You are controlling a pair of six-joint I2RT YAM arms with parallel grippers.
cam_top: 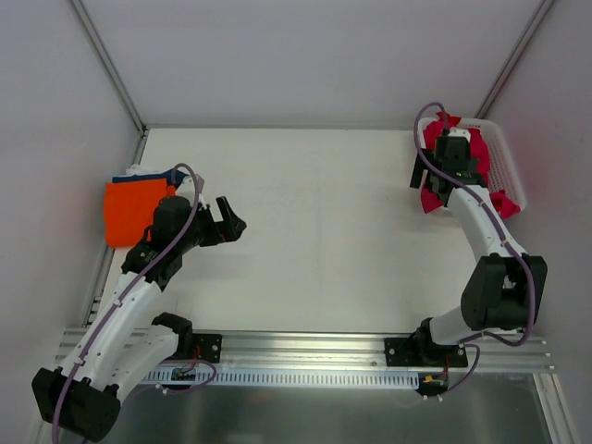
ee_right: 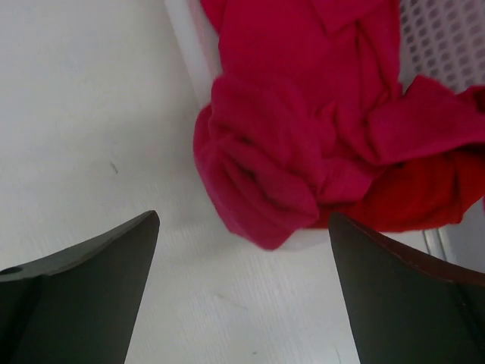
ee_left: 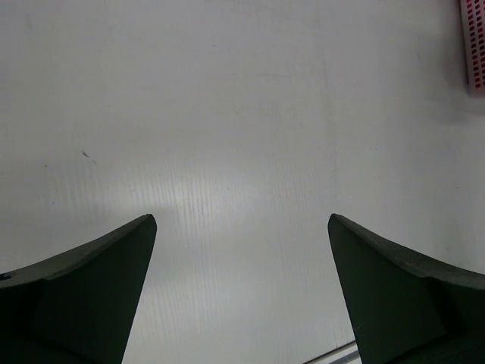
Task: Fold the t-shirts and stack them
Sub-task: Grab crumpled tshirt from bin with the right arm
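Observation:
A crumpled crimson-pink t-shirt (ee_right: 288, 136) spills over the near rim of the white lattice basket (ee_right: 447, 38), with a brighter red t-shirt (ee_right: 409, 197) bunched beside it. My right gripper (ee_right: 244, 218) hovers open just short of the pink shirt's hanging fold and holds nothing. In the top view that right gripper (cam_top: 427, 180) sits over the basket's left side, above the pink t-shirt (cam_top: 431, 200). At the far left lies a folded orange t-shirt (cam_top: 129, 211) on top of a navy one (cam_top: 148, 175). My left gripper (cam_top: 231, 220) is open and empty just right of that stack, over bare table (ee_left: 242, 114).
The white basket (cam_top: 507, 153) stands at the table's back right corner, close to the right wall; one of its corners shows in the left wrist view (ee_left: 474, 45). A metal rail (cam_top: 305, 347) carrying both arm bases runs along the near edge.

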